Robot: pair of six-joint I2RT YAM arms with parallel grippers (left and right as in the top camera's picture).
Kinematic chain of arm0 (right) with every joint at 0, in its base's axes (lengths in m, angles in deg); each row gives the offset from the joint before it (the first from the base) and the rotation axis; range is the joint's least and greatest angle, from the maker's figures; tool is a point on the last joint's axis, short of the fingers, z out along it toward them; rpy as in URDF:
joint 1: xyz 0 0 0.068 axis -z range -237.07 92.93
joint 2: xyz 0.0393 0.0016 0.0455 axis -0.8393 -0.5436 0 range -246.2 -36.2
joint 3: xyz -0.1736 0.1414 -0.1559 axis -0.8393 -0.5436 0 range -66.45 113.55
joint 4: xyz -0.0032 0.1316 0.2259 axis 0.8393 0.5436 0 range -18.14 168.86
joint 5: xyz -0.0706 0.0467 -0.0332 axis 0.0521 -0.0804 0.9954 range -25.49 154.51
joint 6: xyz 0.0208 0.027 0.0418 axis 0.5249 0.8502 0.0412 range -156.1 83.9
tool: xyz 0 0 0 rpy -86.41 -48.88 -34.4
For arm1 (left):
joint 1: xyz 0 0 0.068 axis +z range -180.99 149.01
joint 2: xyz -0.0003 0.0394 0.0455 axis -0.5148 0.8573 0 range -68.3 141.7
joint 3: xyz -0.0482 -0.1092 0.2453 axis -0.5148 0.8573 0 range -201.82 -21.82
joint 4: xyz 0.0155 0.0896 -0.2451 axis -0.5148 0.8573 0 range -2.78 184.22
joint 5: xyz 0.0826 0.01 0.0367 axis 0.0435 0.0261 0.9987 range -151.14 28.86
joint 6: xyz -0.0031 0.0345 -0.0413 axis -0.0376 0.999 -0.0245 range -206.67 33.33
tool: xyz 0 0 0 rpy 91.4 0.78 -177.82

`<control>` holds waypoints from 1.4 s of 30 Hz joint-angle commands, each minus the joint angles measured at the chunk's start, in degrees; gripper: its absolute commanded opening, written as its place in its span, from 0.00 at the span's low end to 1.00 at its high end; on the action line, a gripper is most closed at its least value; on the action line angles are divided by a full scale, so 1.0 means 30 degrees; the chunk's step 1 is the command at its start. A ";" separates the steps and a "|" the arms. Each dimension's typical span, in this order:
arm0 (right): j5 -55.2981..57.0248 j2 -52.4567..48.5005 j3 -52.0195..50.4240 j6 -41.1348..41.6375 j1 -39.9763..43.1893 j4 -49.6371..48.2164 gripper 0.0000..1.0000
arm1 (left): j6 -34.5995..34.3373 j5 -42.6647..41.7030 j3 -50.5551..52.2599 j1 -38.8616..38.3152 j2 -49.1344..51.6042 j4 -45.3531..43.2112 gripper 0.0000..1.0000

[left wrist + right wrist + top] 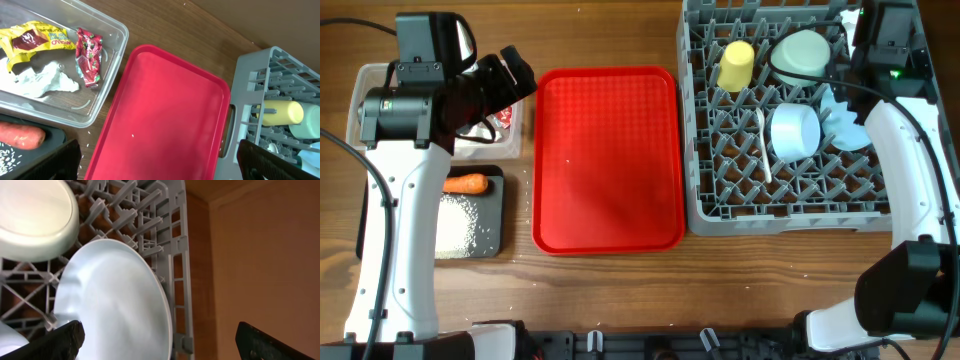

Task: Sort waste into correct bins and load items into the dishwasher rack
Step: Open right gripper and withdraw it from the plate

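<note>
Overhead: the large square grey plastic rack (pixel 790 215) stands at the right. It holds a yellow plastic cup (pixel 736 65), a pale green bowl (pixel 805 55), a pale blue bowl (pixel 792 130), a white plastic spoon (pixel 761 140) and a large pale blue plate (pixel 847 125). An orange carrot (pixel 467 183) and white rice grains (pixel 455 222) lie in the shallow black tray (pixel 497 200).

Left wrist: the left gripper (pixel 160 165) is spread wide and empty above the flat red serving tray (pixel 160 95). The clear plastic tub (pixel 116 57) beside it holds a crumpled yellow wrapper (pixel 35 37), a red wrapper (pixel 89 55) and a white tissue wad (pixel 45 80).

Right wrist: the right gripper (pixel 165 342) is wide apart and grips nothing. The plate stands in the rack just below, nearer one finger; contact cannot be told.
</note>
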 commanded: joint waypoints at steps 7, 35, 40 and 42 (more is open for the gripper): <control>-1.1686 0.4284 0.0627 0.6674 -0.0911 -0.0029 1.00 | 0.0313 0.0248 -0.0051 0.0080 -0.0007 -0.0044 1.00; -1.4302 0.4626 0.0605 0.7023 -0.0911 0.0197 1.00 | 0.0313 0.0248 -0.0051 0.0080 -0.0007 -0.0044 1.00; -1.4302 0.4626 0.0605 0.7031 -0.0911 0.0197 1.00 | 0.0313 0.0248 -0.0051 0.0080 -0.0007 -0.0044 1.00; -1.4069 0.4626 0.0605 0.6666 -0.0911 0.0197 1.00 | 0.0313 0.0248 -0.0051 0.0080 -0.0007 -0.0044 1.00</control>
